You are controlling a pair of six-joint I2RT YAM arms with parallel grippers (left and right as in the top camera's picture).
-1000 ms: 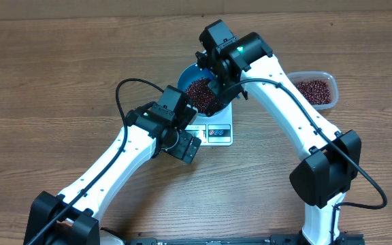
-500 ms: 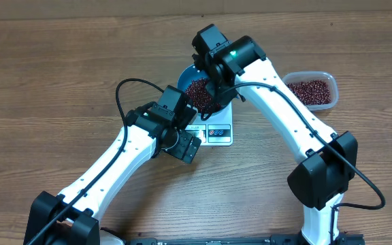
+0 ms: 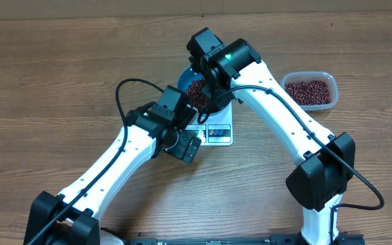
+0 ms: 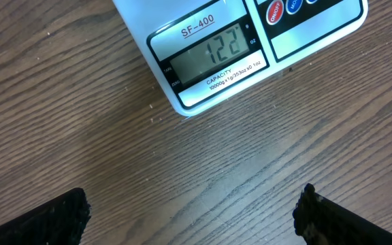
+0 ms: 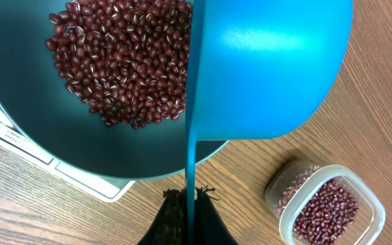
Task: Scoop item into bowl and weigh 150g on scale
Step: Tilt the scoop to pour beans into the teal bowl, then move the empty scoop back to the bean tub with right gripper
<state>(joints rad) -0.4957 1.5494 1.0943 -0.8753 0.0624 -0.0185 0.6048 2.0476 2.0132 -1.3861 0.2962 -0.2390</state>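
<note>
scoop (image 5: pixel 264 68) handle runs straight out from our right gripper (image 5: pixel 190 218), pinched tight between its jaws, with the cup turned on edge beyond the fingertips. beans (image 5: pixel 124 61) lie in the bowl (image 5: pixel 19 102) left of them, on the scale (image 4: pixel 250 47). only the left wrist view shows the display, 122, ahead of our wide-spread left gripper (image 4: pixel 192 204).

Wooden table (image 3: pixel 60 68), clear tub (image 3: pixel 334 83), blue scoop (image 5: pixel 271 61)

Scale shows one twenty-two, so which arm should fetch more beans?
Right. The right gripper is shut on the scoop above the bowl, and the tub is nearer it. The left gripper hangs open, empty, by the scale.
</note>
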